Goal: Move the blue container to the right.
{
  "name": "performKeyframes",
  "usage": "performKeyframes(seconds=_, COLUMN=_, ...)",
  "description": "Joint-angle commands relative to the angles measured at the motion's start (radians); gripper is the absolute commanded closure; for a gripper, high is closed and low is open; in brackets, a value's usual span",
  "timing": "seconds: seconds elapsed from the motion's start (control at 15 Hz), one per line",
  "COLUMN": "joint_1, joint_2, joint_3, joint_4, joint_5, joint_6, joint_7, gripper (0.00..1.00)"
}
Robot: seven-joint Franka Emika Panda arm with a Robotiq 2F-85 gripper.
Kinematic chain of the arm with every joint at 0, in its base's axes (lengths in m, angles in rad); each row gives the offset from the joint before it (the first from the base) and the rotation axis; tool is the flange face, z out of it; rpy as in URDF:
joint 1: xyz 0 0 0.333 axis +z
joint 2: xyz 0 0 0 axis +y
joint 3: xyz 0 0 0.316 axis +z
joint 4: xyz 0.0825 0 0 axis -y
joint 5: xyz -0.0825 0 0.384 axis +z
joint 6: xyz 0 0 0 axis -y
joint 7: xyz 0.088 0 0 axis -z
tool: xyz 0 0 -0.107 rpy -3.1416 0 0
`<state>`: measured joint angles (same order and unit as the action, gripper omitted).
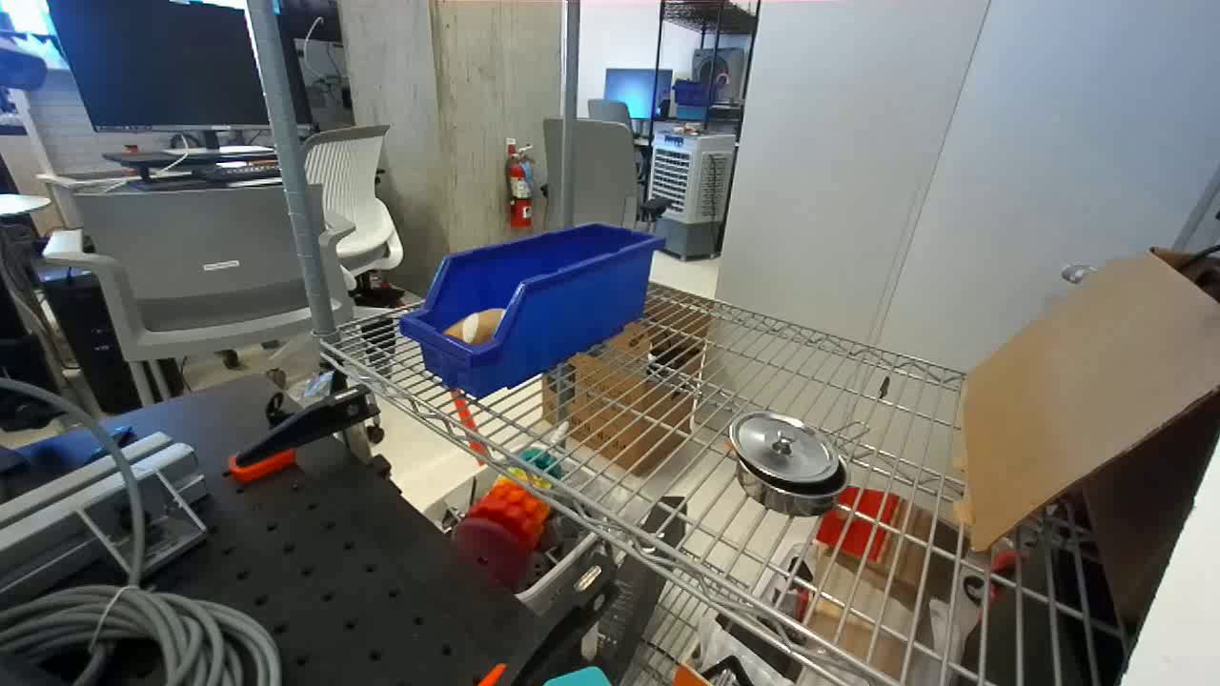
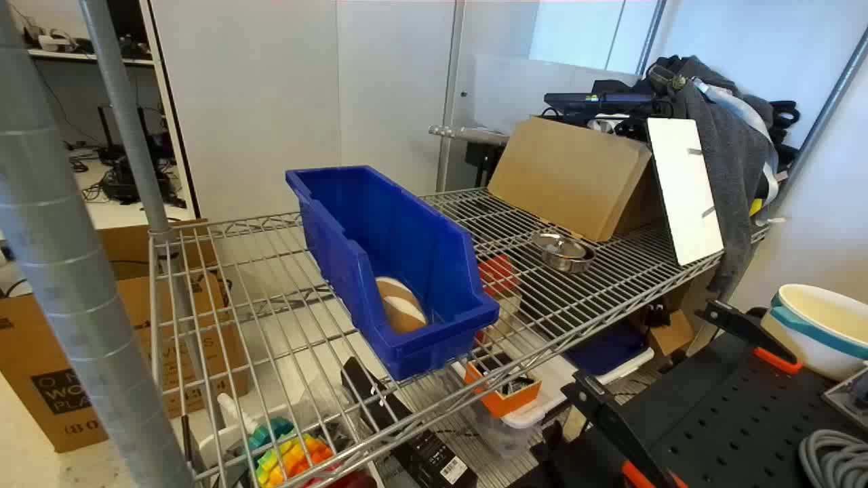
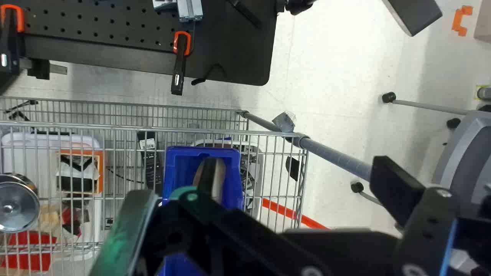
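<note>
Blue bin (image 1: 562, 312) ungripped; move right looks still to do.
Gripper (image 3: 300, 175) fingers wide apart, nothing clamped; grasp, shift, release likely all left.

The gripper (image 3: 301, 176) is seen in the wrist view, extended from the lower part; its jaws are spread wide; the black fingers (image 3: 395, 189) are held well apart, tips pointed upward; one linkage (image 3: 431, 230) is marked by a thin blue line (image 3: 449, 245).
</note>
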<state>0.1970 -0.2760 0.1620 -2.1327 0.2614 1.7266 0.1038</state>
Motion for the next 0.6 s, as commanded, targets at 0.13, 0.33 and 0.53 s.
performKeyframes(seconds=0.13, joint_1=-0.010, joint_2=0.008, joint_3=0.010, joint_4=0.005, joint_5=-0.007, joint_6=0.007, joint_7=0.000, gripper=0.00)
performKeyframes(seconds=0.33, joint_1=-0.032, joint_2=0.074, joint_3=0.004, joint_4=0.046, joint_5=-0.037, joint_6=0.026, joint_7=0.018, gripper=0.00)
performKeyframes(seconds=0.53, joint_1=-0.069, joint_2=0.187, joint_3=-0.010, joint_4=0.112, joint_5=-0.116, joint_6=0.118, joint_7=0.031, gripper=0.00)
